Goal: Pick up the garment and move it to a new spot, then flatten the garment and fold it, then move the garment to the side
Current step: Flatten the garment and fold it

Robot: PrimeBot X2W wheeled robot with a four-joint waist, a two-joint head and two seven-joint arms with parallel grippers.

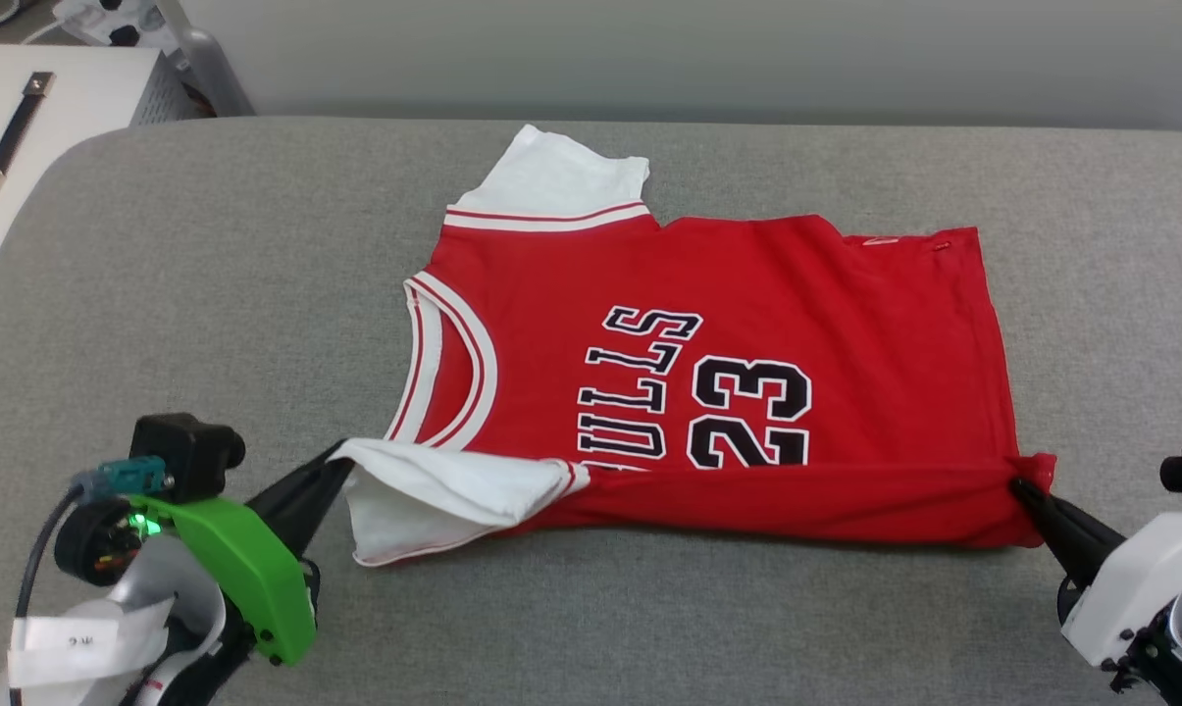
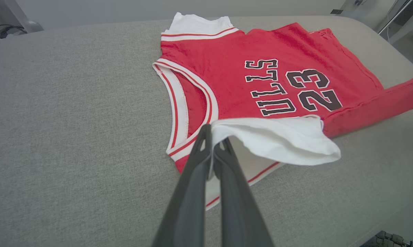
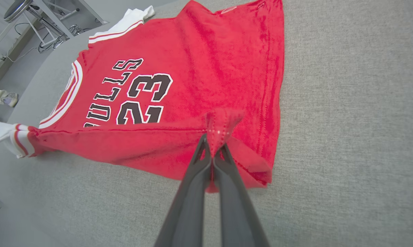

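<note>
Our left gripper (image 1: 341, 459) is closed on the near white sleeve (image 1: 434, 495) of the red jersey T-shirt with black "BULLS 23" print (image 1: 747, 294); our right gripper (image 1: 1022, 487) is clamped on its red hem corner (image 1: 1039, 471); the shirt lies mid-way across the grey cloth-covered table (image 1: 208, 294), its long axis running nine to three o'clock between our fingertips; the pinched near edge is raised, the body spreads toward twelve; we judge the fold goes that way, both arms equally near; bare cloth lies open at nine and three.
</note>
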